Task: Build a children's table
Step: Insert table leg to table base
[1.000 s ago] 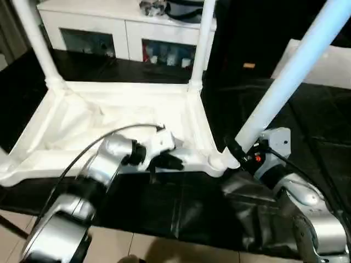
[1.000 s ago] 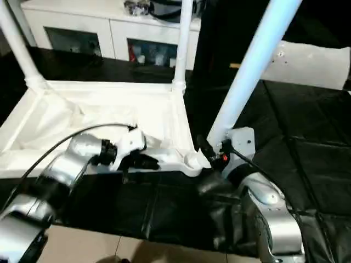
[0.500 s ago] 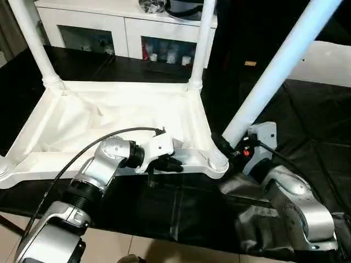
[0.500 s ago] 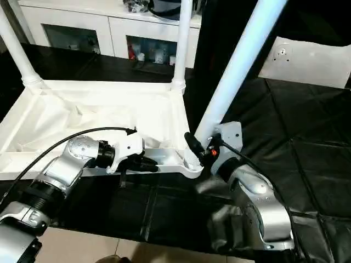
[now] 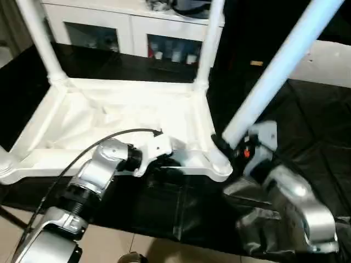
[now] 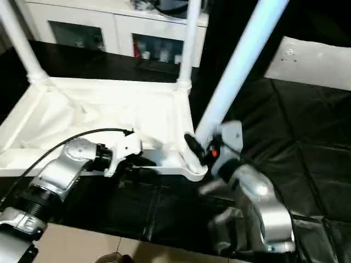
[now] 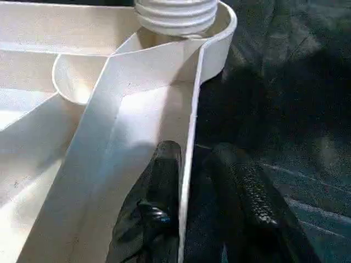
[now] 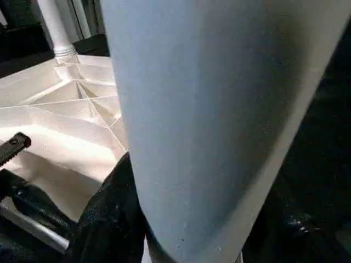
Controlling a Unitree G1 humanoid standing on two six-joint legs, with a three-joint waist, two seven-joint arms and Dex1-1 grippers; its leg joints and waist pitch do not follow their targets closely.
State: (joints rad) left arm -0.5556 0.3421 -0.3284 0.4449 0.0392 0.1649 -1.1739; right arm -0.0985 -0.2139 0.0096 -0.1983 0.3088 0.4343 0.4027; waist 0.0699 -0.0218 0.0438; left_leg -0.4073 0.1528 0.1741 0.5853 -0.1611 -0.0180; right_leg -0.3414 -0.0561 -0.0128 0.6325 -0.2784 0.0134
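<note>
Left gripper [image 7: 184, 181] straddling table rim [image 7: 192, 104], right gripper [image 5: 227, 149] apparently clasping leg [image 5: 274, 74] over socket

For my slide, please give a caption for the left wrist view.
Left gripper straddles the table top's side wall, one finger on each side, below the corner socket holding a leg's ribbed end.

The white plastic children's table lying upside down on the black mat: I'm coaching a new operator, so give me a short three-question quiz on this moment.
1. True or false: the left gripper pinches the near rim of the white plastic table top, one finger on each side.
2. Which does the right gripper hold?
A. the tilted long white tapered leg
B. the white cabinet with glass doors
C. a black cable
3. Fill in: two other legs stand upright in the ___ corner sockets.

Key: 1 false; 2 A; 3 far.
</note>
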